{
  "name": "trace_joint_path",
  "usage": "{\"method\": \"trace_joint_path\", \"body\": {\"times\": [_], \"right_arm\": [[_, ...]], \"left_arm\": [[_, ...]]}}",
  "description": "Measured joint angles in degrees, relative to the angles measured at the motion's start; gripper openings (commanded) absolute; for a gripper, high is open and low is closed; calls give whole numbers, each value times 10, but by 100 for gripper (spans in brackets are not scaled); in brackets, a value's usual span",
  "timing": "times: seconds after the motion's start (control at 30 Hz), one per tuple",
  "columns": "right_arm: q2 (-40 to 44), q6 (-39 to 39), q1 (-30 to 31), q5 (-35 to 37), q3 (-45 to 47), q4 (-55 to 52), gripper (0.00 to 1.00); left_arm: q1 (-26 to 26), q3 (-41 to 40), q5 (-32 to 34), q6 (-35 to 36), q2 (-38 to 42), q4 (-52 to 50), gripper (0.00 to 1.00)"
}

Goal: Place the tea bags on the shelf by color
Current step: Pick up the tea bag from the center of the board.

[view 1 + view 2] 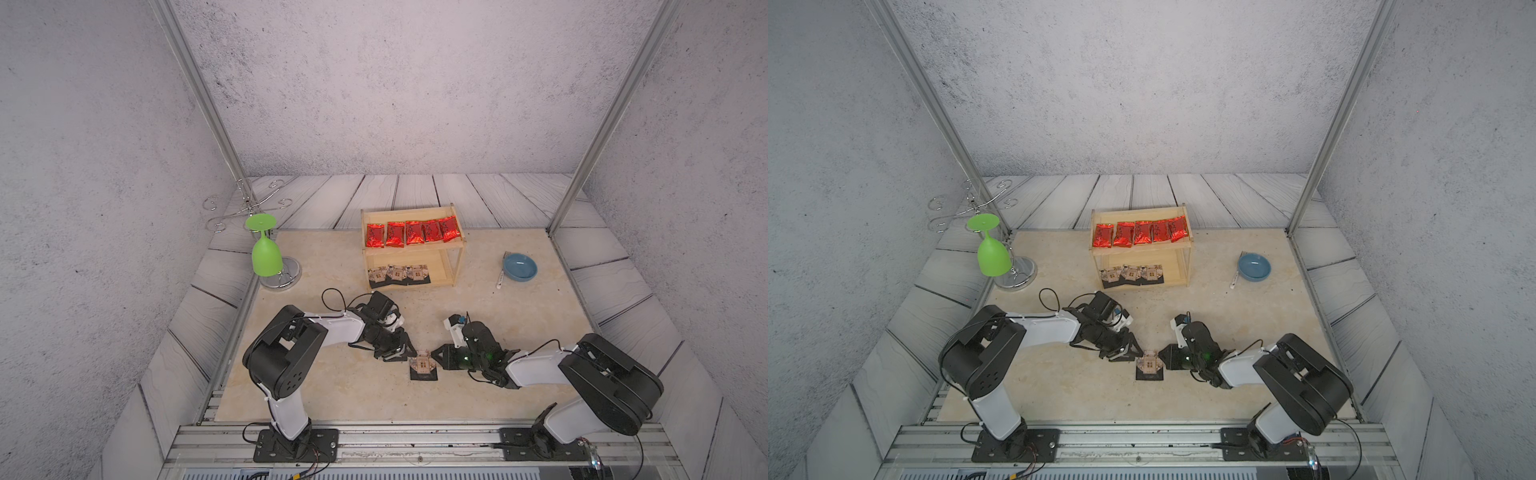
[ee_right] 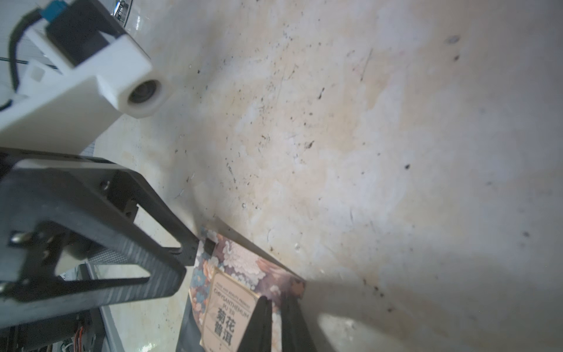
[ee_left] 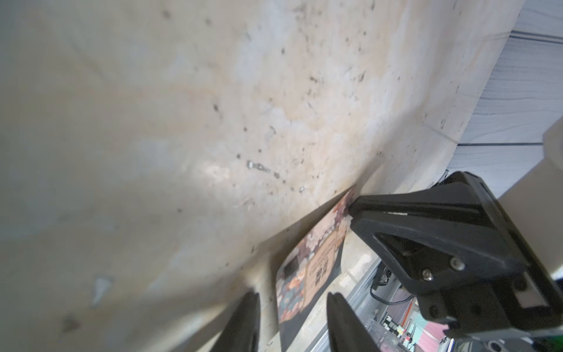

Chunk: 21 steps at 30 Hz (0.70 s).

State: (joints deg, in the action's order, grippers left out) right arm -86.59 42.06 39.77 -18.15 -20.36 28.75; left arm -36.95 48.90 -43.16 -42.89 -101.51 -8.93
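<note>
1. Shelf (image 1: 440, 272): light wood, 2 tiers, standing toward the back of the table (image 1: 332, 382), about midway across it.
2. Red sachets (image 1: 413, 232): 5, shiny foil, in 1 row side by side along the upper tier. Neighbouring edges touch or overlap.
3. Black packets (image 1: 397, 274): 3, with patterned labels, in 1 overlapping row on the lower tier, toward its left front.
4. Loose black packet (image 1: 424, 366): 1, label up, on the table near the front and well apart from the shelf. It lies between the 2 grippers, with its far edge at their tips.
5. Left gripper (image 1: 404, 355): low over the table at the loose black packet's left far corner. In the left wrist view its jaws (image 3: 293, 295) stand partly open, 1 finger on each side of the packet's (image 3: 310, 274) edge, not clamped on it.
6. Right gripper (image 1: 434, 355): low at the packet's right far corner. In the right wrist view its jaws (image 2: 277, 300) are drawn almost together over the packet's (image 2: 231, 301) edge. The left wrist view shows its tip (image 3: 353, 210) pinching that corner.
7. Green goblet (image 1: 266, 257): 1, hanging upside down on a chrome wire stand (image 1: 286, 276) at the table's left back.
8. Blue bowl (image 1: 519, 267): 1, upright, right of the shelf, with a white-handled fork (image 1: 500, 276) just beside it.
</note>
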Motion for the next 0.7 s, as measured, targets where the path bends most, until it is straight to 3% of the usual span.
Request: {"method": "trace_joint_path", "body": {"times": [0.2, 0.43, 0.57, 0.7], "right_arm": [[-3, 1, -1, -3, 0, 4, 13], [-3, 6, -3, -4, -2, 2, 13], [14, 12, -7, -3, -5, -24, 20], [105, 63, -11, 26, 6, -61, 26]], "left_arm": [[-1, 0, 0, -8, -2, 13, 15], [-2, 0, -2, -16, -2, 27, 0], [-2, 0, -4, -21, -2, 36, 0], [6, -13, -8, -35, 14, 64, 0]]}}
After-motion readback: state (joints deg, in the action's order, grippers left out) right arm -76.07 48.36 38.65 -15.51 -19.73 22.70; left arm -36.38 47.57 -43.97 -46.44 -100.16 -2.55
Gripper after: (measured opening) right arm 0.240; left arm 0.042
